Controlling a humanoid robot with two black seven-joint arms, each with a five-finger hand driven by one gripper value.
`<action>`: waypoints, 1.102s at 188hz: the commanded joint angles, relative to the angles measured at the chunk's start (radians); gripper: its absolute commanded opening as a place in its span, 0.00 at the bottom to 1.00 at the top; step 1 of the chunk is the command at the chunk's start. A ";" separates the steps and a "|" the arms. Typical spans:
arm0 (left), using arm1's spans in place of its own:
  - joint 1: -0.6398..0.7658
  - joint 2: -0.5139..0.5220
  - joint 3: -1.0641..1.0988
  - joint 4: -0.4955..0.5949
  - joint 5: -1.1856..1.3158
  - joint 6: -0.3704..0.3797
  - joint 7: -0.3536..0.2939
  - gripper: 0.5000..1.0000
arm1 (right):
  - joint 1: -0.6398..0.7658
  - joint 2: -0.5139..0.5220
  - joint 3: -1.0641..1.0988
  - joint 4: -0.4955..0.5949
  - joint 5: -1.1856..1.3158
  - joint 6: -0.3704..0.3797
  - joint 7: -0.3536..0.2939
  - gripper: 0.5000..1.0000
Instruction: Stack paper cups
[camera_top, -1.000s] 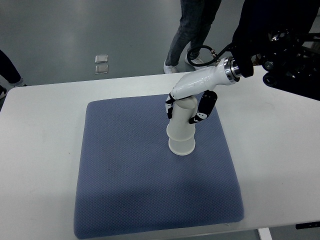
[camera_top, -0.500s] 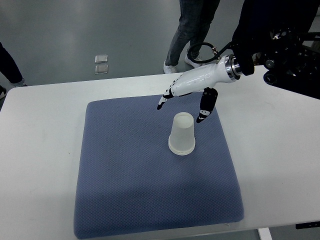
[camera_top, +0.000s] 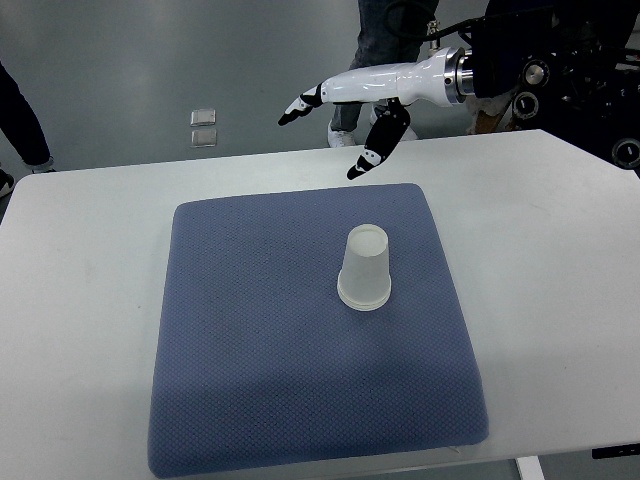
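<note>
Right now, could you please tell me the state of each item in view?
Paper cups: upside down, nested in one stack, standing on the mat.
Blue mat: flat on the table.
Right hand: open, empty, raised beyond the mat's far edge.

White table (camera_top: 90, 260) on grey floor (camera_top: 150, 60)
</note>
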 joint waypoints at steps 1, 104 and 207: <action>0.000 0.000 0.000 0.000 0.000 0.000 0.000 1.00 | -0.027 0.030 0.062 -0.056 0.079 -0.020 -0.010 0.83; 0.000 0.000 0.000 0.000 0.000 0.000 0.000 1.00 | -0.104 0.116 0.085 -0.272 0.979 -0.338 -0.030 0.83; 0.000 0.000 0.000 0.000 0.000 0.000 0.000 1.00 | -0.306 0.258 0.117 -0.353 1.373 -0.482 -0.081 0.83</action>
